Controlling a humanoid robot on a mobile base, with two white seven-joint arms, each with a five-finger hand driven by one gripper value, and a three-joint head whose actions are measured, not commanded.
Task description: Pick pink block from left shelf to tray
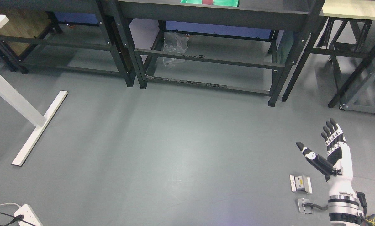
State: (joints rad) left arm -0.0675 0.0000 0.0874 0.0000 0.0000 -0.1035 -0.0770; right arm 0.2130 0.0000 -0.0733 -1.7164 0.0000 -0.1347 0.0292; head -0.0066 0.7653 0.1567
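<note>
Right hand [330, 150]: lower right of head view, arm entering from bottom right corner. Fingers [331, 133] straight and spread, thumb splayed to the left; holds nothing. Hangs over bare floor, clear on all sides.

Green tray [210, 2]: top edge of view, centre-right, on the black-framed shelf unit [212, 15]; only its near strip visible. Dark pink/red item [208, 2] lies in tray, cut off by the frame edge; cannot tell if it is the block.

Shelf unit legs & crossbars: upper third of view. Clear plastic bag [174, 48] beneath, on lower rail level.

Second dark rack [49, 37]: upper left, just beside the first.

White counter leg w/ foot bar [38, 128]: left side, angled across floor.

Grey floor [175, 150]: wide open centre, unobstructed.

Two small metal plates [300, 183]: on floor near right hand's wrist, one w/ cable.

White power strip [26, 215]: bottom left corner.
</note>
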